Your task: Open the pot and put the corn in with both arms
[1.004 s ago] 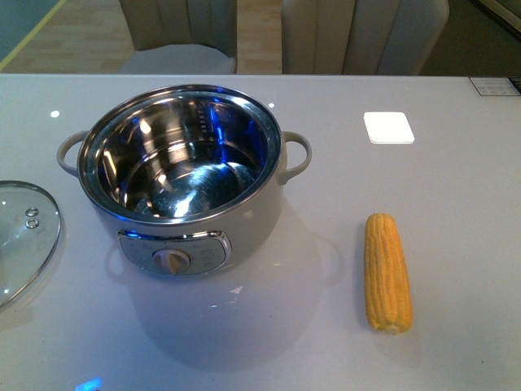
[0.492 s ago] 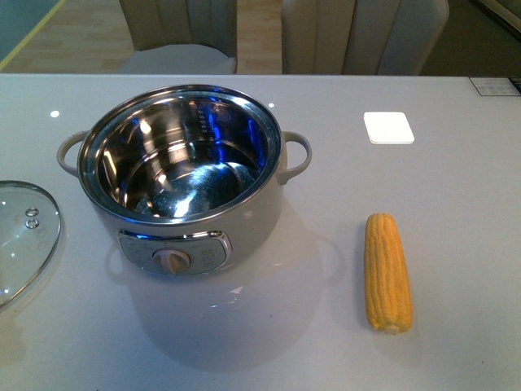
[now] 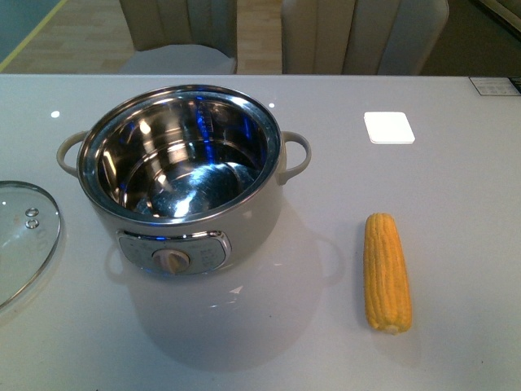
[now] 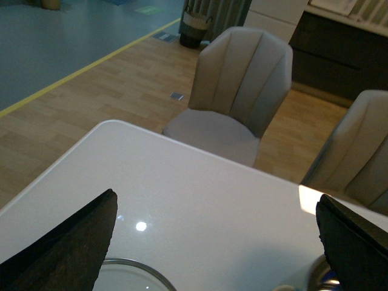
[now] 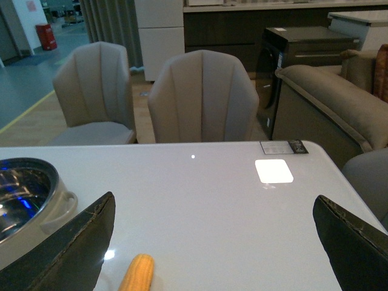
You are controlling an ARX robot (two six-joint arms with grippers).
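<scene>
The pot (image 3: 251,221) stood open on the pale tabletop (image 3: 456,204), left of centre in the front view. Its shiny steel interior was bare and caught blue reflections, its control panel with the round knob (image 3: 171,261) faced the camera, and a loop handle stuck out at each side. Its glass lid (image 3: 24,240) lay flat on the tabletop to the left of the pot, near it but apart, partly cut off by the picture's edge. The corn (image 3: 387,273) lay on the tabletop to the right of the pot, well apart from it, running roughly front to back. A bright white square patch (image 3: 389,127) showed on the surface farther back, and two upholstered chairs (image 3: 358,37) stood behind the table. Neither arm appeared in the front view. In the left wrist view the left hand (image 4: 215,200) hung above the tabletop with its two dark fingers (image 4: 66,248) spread wide apart and nothing between them, the lid's rim showing below. In the right wrist view the right hand (image 5: 213,200) was likewise spread wide and gripped nothing, with one end of the corn and the pot's side visible beneath it.
</scene>
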